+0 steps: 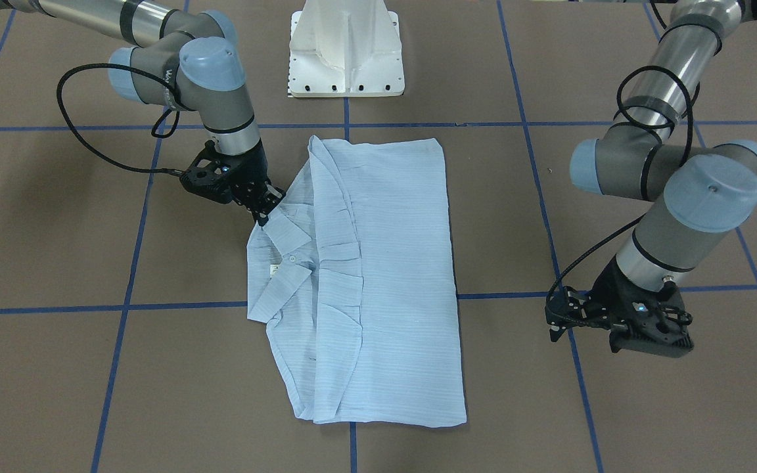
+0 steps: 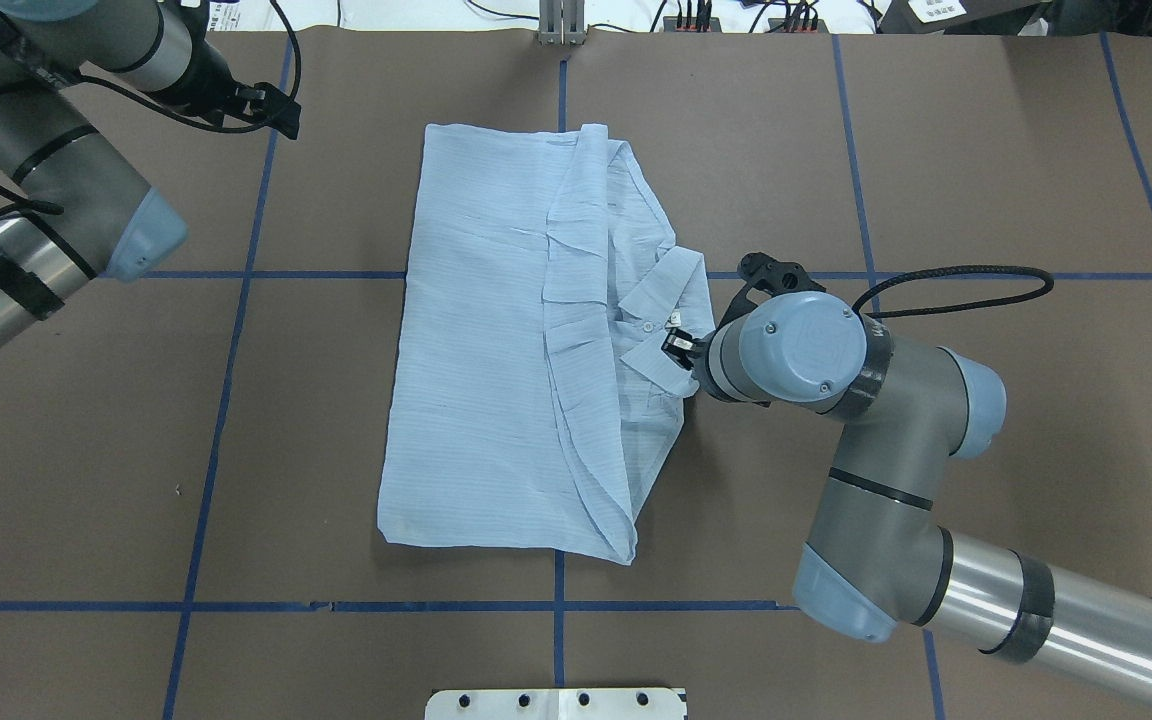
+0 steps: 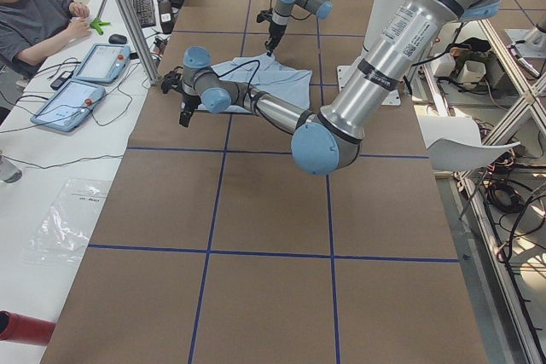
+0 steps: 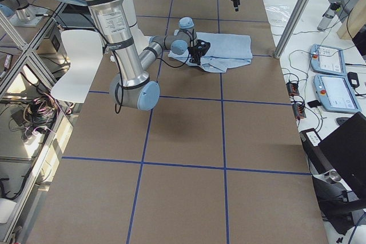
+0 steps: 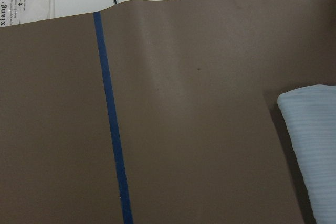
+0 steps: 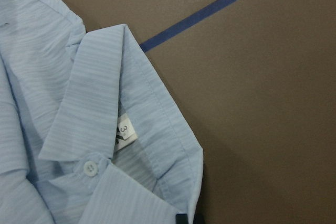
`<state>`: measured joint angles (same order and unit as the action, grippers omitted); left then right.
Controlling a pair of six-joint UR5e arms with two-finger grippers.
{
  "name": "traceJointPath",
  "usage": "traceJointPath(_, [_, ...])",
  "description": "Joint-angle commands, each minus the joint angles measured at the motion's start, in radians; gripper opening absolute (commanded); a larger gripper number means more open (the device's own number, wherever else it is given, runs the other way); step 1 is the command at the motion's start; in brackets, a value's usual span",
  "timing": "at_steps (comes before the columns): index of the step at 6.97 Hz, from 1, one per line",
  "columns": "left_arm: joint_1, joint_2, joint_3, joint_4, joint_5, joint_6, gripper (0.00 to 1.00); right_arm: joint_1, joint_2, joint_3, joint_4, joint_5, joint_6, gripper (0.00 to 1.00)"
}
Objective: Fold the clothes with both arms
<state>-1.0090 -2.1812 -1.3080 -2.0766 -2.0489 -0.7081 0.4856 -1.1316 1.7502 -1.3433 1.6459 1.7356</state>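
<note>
Bright, even light is cast from above; soft shadows are seen just beside the shirt (image 1: 391, 263); every view is sharp.

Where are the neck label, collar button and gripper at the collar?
Small white fabric neck label (image 6: 125, 134): right wrist view, centre.
Small round white button (image 6: 90, 167): right wrist view, centre.
Black two-finger right gripper (image 1: 263, 215): front-facing view, fingertips.

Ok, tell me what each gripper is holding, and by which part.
The right gripper seems to pinch the shirt at its collar edge. The left gripper holds nothing, off the cloth.
</note>
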Motion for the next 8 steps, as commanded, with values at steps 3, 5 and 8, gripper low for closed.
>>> traceJointPath(3, [0.001, 0.023, -0.028, 0.003, -0.004, -0.001, 1.00, 0.008, 0.016, 0.021, -0.109, -0.006, -0.296, 1.00])
traceJointPath(5, [0.001, 0.040, -0.030, 0.001, -0.013, -0.001, 1.00, 0.001, 0.181, 0.014, -0.305, 0.037, -0.418, 1.00])
traceJointPath(8, [0.001, 0.072, -0.065, 0.001, -0.016, -0.001, 1.00, -0.117, 0.230, 0.002, -0.352, 0.048, -0.568, 1.00])
